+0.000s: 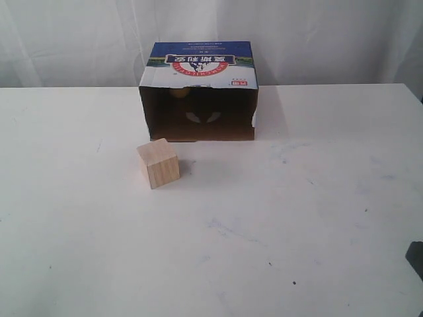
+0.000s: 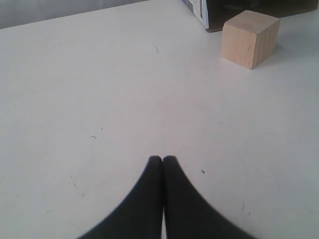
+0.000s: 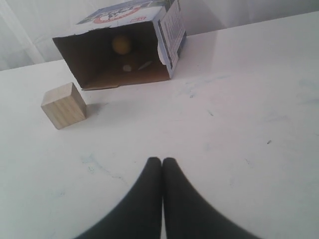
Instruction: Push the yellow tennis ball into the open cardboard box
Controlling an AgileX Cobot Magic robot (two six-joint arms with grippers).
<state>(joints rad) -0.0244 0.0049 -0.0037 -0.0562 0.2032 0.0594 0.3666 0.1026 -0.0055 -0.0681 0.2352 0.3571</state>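
Note:
The open cardboard box (image 1: 198, 63) lies on its side at the back of the white table, its dark mouth facing forward. The yellow tennis ball (image 3: 121, 44) rests deep inside the box (image 3: 169, 30); in the exterior view it is a dim yellow spot (image 1: 178, 92) in the shadow. My left gripper (image 2: 162, 159) is shut and empty, high over bare table, far from the box corner (image 2: 199, 12). My right gripper (image 3: 162, 160) is shut and empty too, well in front of the box mouth. Neither gripper shows in the exterior view.
A pale wooden cube (image 1: 158, 163) stands on the table just in front of the box's left corner; it also shows in the wrist views as the cube (image 2: 249, 38) and the cube (image 3: 64, 105). A white curtain hangs behind. A dark object (image 1: 416, 257) sits at the right edge.

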